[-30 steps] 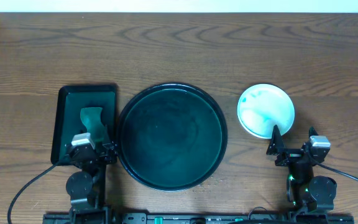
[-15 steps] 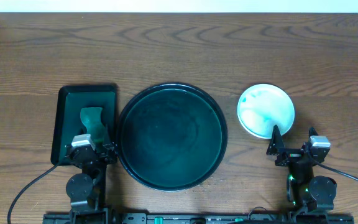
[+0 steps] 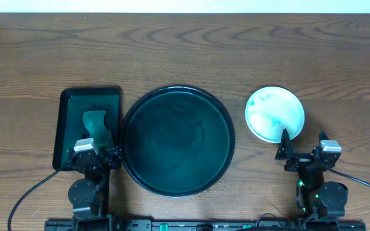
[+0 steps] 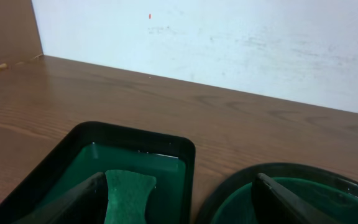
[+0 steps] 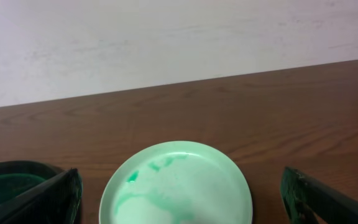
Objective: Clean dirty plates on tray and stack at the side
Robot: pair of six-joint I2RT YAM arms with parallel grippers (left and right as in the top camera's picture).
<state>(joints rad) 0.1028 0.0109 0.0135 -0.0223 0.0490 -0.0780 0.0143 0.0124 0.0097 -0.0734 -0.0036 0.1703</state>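
The large round dark green tray (image 3: pixel 178 140) sits mid-table with nothing on it; its rim also shows in the left wrist view (image 4: pixel 278 180). A pale mint plate (image 3: pixel 274 113) with teal smears lies on the table to its right; whether more plates lie under it I cannot tell. It shows in the right wrist view (image 5: pixel 176 186). My right gripper (image 3: pixel 302 145) (image 5: pixel 182 211) is open just in front of it, empty. My left gripper (image 3: pixel 97 149) (image 4: pixel 179 208) is open and empty at the near edge of the rectangular tray.
A small rectangular dark green tray (image 3: pixel 69 109) stands left of the round tray, holding a green sponge (image 3: pixel 95 122), which also shows in the left wrist view (image 4: pixel 129 193). A white wall runs along the table's far edge.
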